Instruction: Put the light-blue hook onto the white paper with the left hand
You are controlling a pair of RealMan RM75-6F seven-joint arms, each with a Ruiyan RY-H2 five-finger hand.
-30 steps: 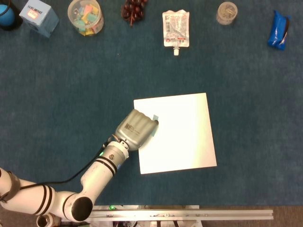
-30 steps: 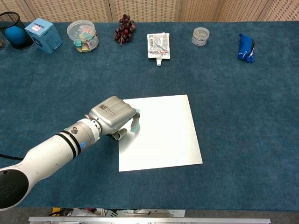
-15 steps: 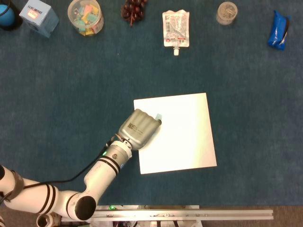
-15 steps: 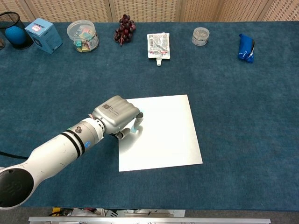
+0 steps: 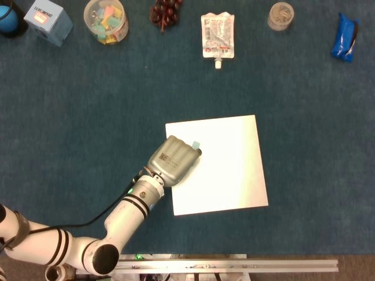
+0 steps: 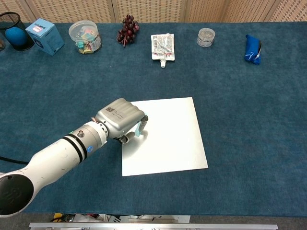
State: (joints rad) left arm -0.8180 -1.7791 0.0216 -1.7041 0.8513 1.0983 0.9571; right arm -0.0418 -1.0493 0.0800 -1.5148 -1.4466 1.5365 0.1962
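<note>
Left robot hand [image 5: 174, 160], a grey ribbed metallic shell on a glossy white arm with black rings, poised over the left edge of the white paper [image 5: 225, 170]; its fingers [image 6: 142, 120] are curled down and pinch the light-blue hook [image 6: 138, 129], a small pale, thin plastic piece held above the paper's upper-left part, its exact contact with the sheet not discernible. The paper is a flat, smooth, nearly square sheet lying slightly skewed on the counter [image 5: 304, 129], which is covered in dark teal, short-pile fabric. Along the far edge, well apart from the paper: a light-blue cardboard box [image 5: 48, 21], a round clear tub of coloured pieces [image 5: 105, 21], a cluster of dark red grapes [image 5: 166, 13], a flat clear pouch with spout [image 5: 217, 36], a small clear lidded jar [image 5: 281, 15], and a crinkled blue packet [image 5: 344, 37].
</note>
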